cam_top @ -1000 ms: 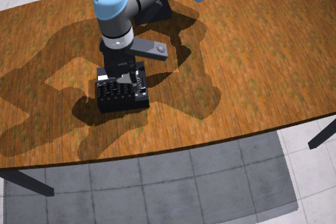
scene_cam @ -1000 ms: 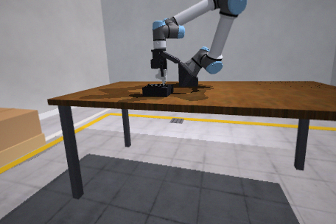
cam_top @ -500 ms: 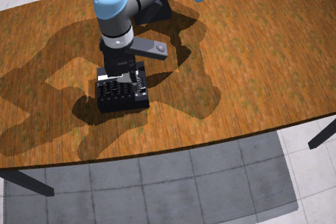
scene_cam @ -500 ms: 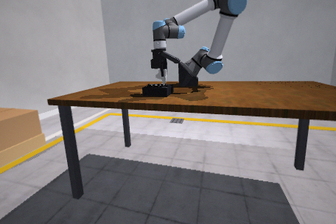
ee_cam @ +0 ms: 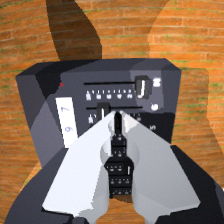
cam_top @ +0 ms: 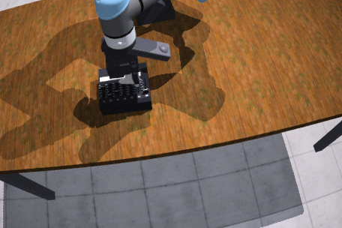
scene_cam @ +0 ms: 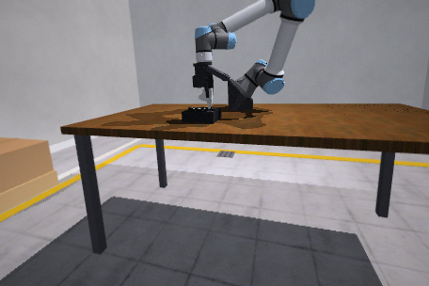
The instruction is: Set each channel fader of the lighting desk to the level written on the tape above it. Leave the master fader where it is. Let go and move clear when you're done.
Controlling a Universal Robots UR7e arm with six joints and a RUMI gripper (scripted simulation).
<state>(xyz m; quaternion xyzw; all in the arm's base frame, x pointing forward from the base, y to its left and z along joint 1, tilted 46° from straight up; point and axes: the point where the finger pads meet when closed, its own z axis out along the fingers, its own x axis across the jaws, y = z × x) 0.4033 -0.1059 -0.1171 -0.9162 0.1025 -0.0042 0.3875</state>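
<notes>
Desk (cam_top: 125, 106) (scene_cam: 199, 117) (ee_cam: 45, 112) of faders sits on the wooden tabletop (cam_top: 262, 66) (scene_cam: 329, 122) (ee_cam: 200, 37) beneath the clenched hand (cam_top: 135, 82) (scene_cam: 210, 107) (ee_cam: 118, 114) in the top view, stands before the arm's dark base (cam_top: 165, 15) (scene_cam: 237, 101) in the exterior one, and in the wrist one shows white tape (ee_cam: 66, 122) reading 7 and 6, partly hidden by fingers.

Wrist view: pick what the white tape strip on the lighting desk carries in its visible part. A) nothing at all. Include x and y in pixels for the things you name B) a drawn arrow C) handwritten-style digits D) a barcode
C: the white tape strip (ee_cam: 66, 120) shows separate digits, one of them a 7, along its uncovered length.
</notes>
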